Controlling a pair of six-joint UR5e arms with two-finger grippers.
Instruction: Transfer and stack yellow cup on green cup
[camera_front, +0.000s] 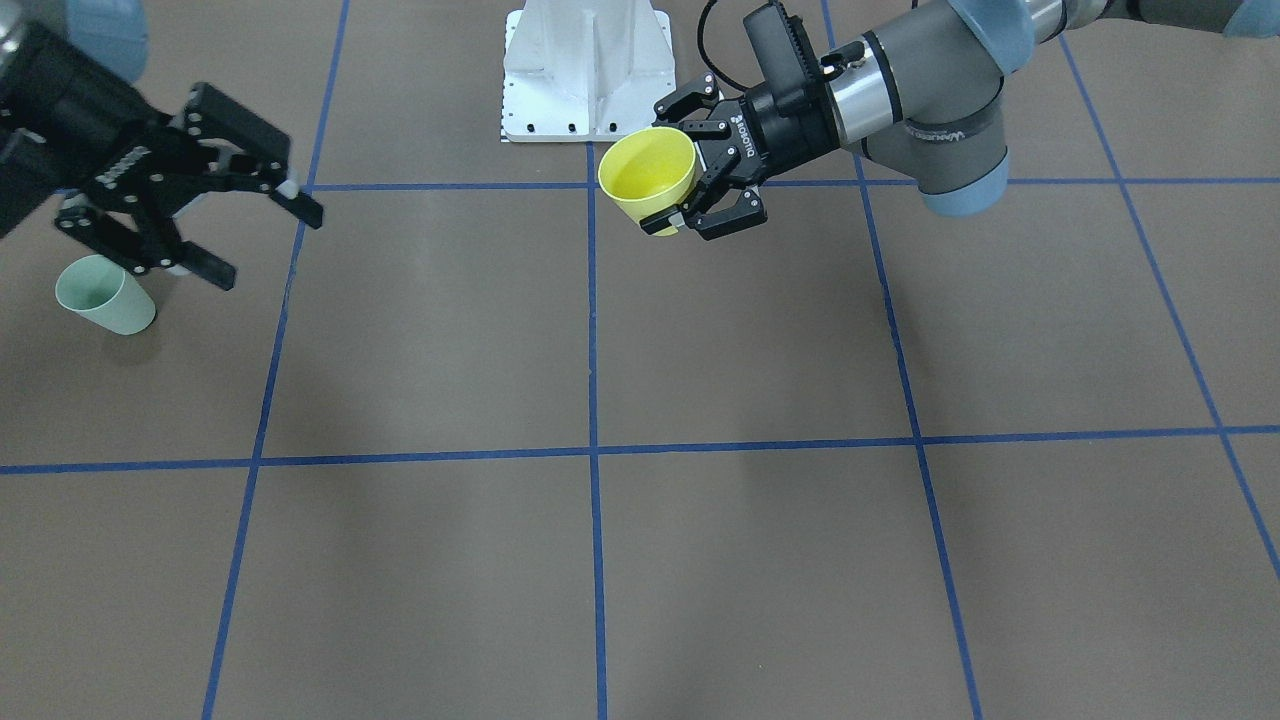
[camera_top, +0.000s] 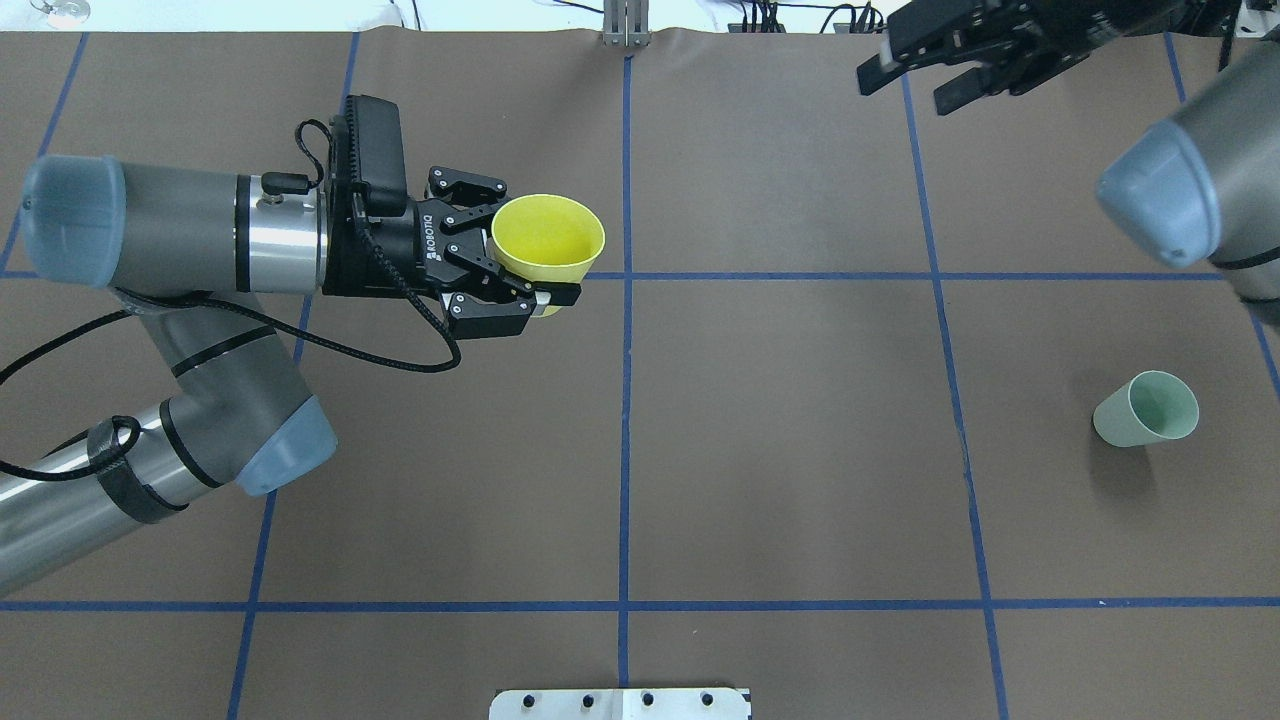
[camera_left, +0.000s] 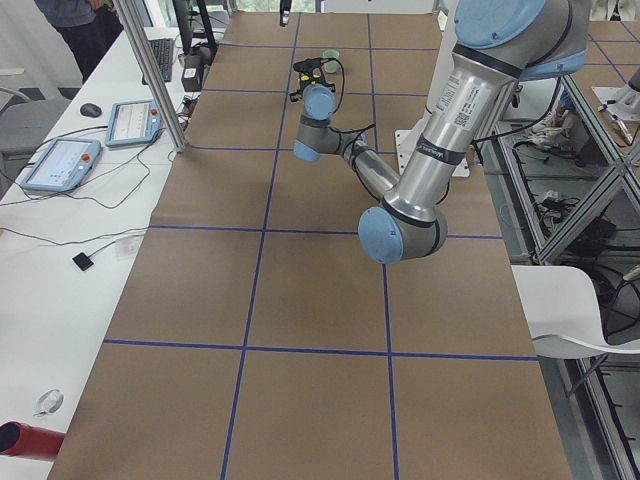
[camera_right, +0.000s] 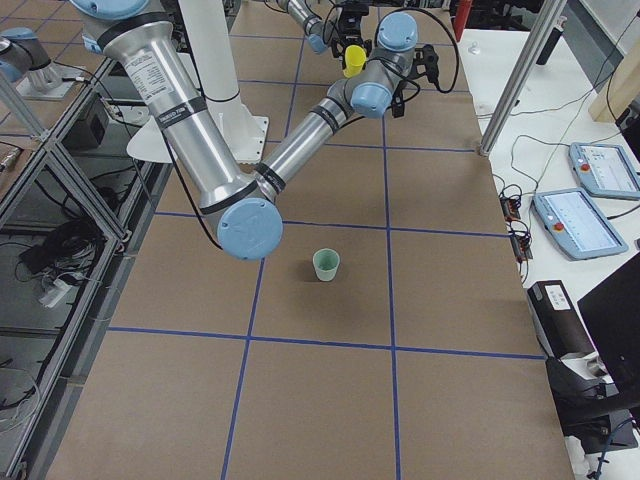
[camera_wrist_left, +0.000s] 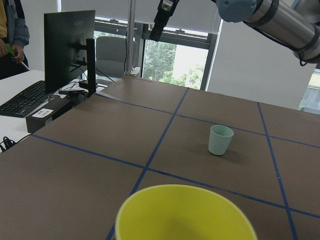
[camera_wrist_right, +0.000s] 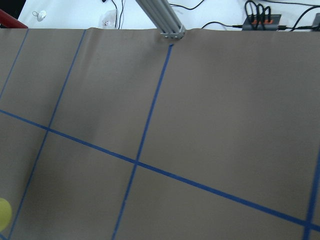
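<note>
On the right half of the table (camera_top: 800, 480), nearest the robot of the task's things: the green cup (camera_top: 1145, 410). Upright on the brown surface, mouth up. Inside, only its own pale mint wall and floor. Plain, tapered, wider at the rim, handleless. Touched by neither gripper.

Farther out and well to the left, just left of the central blue tape line (camera_top: 626, 450) where the far cross line meets it: the yellow cup (camera_top: 550, 235). Bright, plain, tapered like the green one, mouth up. Inside, only yellow wall. Held clear of the table, not resting on it. Clamped by its side wall between the two fingers of the left gripper (camera_top: 535, 250), one finger on the far side, the other on the near side, with the rim reaching right beyond the fingertips. From the left wrist camera, visible only as a yellow rim (camera_wrist_left: 185, 215) at the bottom edge, with the green cup (camera_wrist_left: 220, 140) standing beyond it across the table, well apart.

Farthest out, over the far right part of the table: the right gripper (camera_top: 905, 88). Raised above the surface, pointing left, fingers spread wide apart. Well apart from both cups in the overhead view.
</note>
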